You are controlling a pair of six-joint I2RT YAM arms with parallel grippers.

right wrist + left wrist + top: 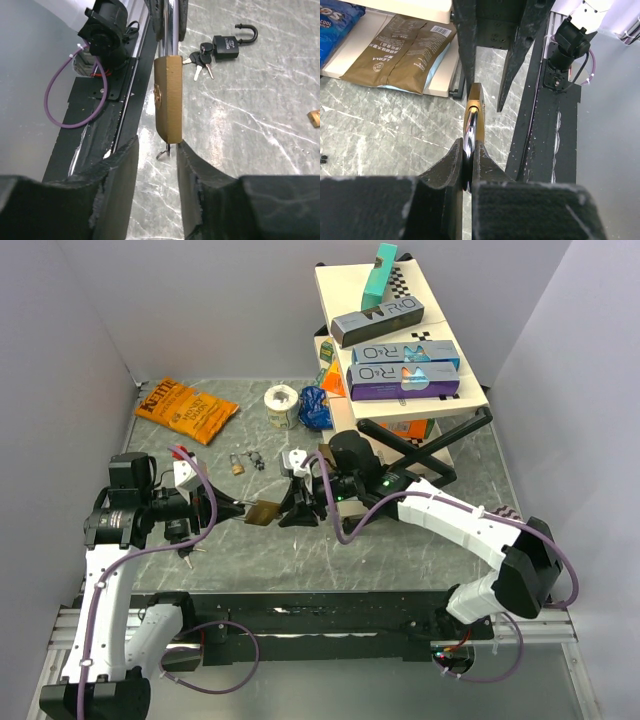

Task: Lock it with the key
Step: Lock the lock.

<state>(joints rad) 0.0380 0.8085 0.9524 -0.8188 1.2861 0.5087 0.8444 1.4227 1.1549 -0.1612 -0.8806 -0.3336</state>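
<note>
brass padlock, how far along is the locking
Done: left gripper holds the brass padlock by its shackle, clear of the table. In hand: right gripper, jaws open, flanks its lower end, where what looks like a key ring hangs. Left: grip that and turn it to lock.

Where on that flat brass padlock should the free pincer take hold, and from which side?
Probably the flat brass padlock at its body end, opposite the steel shackle clamped in the left pincer. Come straight at that free end, where the right pincer sits, fingers on the two broad faces: the slab is thinnest across them.
</note>
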